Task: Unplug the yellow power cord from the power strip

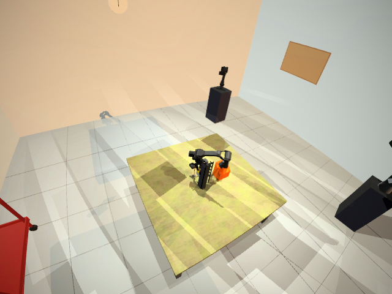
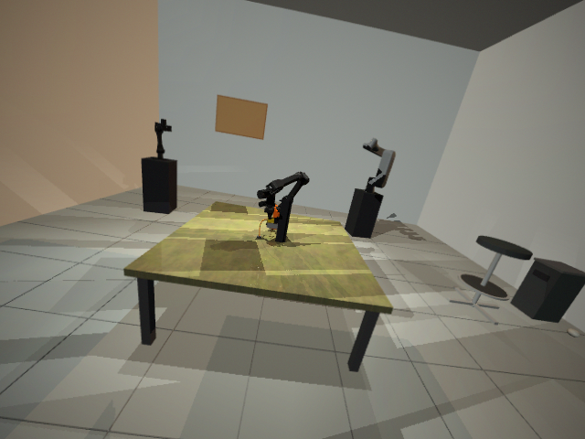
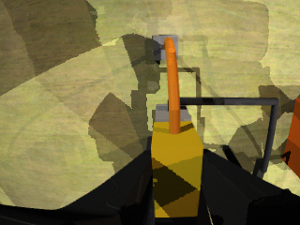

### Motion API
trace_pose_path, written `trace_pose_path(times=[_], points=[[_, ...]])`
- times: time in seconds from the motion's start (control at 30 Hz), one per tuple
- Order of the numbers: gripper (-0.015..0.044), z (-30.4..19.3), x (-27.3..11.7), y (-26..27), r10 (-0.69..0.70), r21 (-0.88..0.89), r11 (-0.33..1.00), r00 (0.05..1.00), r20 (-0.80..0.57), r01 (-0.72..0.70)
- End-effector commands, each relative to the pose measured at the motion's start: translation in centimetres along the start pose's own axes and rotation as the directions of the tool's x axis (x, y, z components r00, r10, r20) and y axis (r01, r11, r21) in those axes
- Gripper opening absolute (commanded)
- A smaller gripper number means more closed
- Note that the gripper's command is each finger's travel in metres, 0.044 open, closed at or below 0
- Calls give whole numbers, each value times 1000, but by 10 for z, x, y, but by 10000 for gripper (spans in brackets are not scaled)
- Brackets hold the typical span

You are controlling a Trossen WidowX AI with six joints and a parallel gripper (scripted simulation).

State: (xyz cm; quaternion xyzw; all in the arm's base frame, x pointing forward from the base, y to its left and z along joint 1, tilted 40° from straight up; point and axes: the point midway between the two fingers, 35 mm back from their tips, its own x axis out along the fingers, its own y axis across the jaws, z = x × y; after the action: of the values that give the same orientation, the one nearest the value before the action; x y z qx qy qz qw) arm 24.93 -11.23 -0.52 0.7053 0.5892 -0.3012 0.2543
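Note:
The yellow plug [image 3: 177, 141] [image 2: 271, 220] stands between the two black fingers of my gripper [image 3: 175, 157], which is shut on it. In the top view, only a little yellow shows beside the arm. The orange cord [image 3: 172, 84] [image 2: 259, 229] runs from the plug to a small grey block [image 3: 172, 51] on the table. A grey piece [image 3: 164, 113] [image 2: 272, 226], likely part of the power strip, shows just beyond and below the plug. The plug hides most of it. Whether the plug sits in a socket I cannot tell.
A thin black frame [image 3: 230, 101] stands to the right of the plug in the wrist view. An orange block [image 1: 221, 172] [image 3: 294, 136] is farther right. The arm's black upright column [image 1: 203, 177] [image 2: 282, 221] is close to the plug on the table [image 1: 196, 228] [image 2: 160, 255].

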Motion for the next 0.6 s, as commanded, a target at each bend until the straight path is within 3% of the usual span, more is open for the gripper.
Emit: trace_pose_path(times=[0.0, 0.57], points=[[0, 32, -11, 2, 13, 3, 1000, 997, 76, -14], [0, 59, -18, 0, 13, 4, 1000, 997, 76, -14]])
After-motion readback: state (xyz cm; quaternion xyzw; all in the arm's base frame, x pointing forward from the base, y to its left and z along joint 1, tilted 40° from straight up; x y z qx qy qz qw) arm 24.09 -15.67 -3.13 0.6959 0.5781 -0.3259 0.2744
